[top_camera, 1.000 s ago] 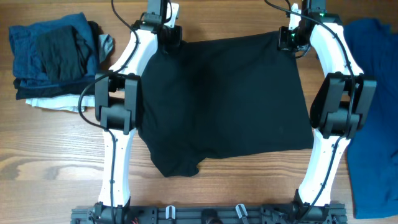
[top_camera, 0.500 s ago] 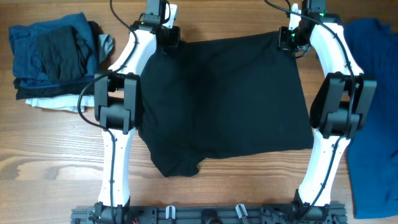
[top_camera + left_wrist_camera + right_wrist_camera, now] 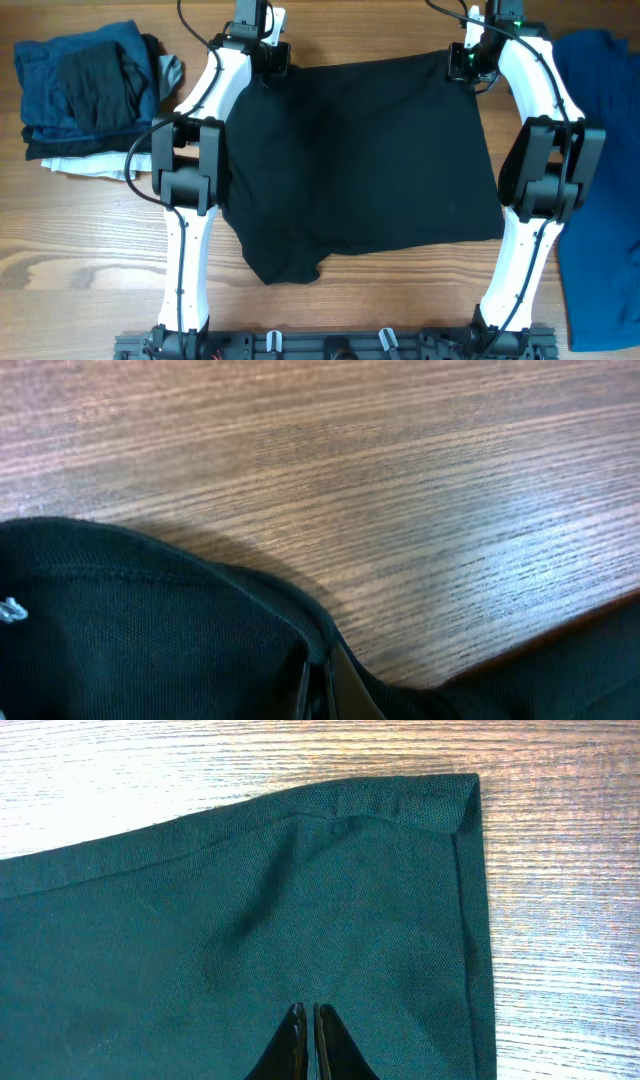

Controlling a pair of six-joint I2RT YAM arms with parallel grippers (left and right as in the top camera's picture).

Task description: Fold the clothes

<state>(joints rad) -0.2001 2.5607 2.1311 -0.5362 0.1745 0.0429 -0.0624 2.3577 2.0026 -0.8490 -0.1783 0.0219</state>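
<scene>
Black garment (image 3: 360, 160) lay spread on the table (image 3: 80, 250), far edge pinched in my left gripper (image 3: 318, 690), right gripper (image 3: 306, 1040) shut and empty above the cloth; I judged the left's thin hem bite could slip mid-fold.

- Left arm (image 3: 186, 250) rising from a base at 7 o'clock, elbow bent near 9, forearm slanting up to 11.
- Left gripper (image 3: 318, 678) at 11 o'clock of the overhead view, jaws pressed together, a fold of the black garment (image 3: 120, 630) pinched at the tips.
- Right arm (image 3: 520, 260) mirrored: base at 5 o'clock, elbow near 3, forearm up to 1.
- Right gripper (image 3: 307, 1020) at 1 o'clock overhead, fingers closed to a hairline gap, tips at 6 o'clock in its own wrist view.
</scene>
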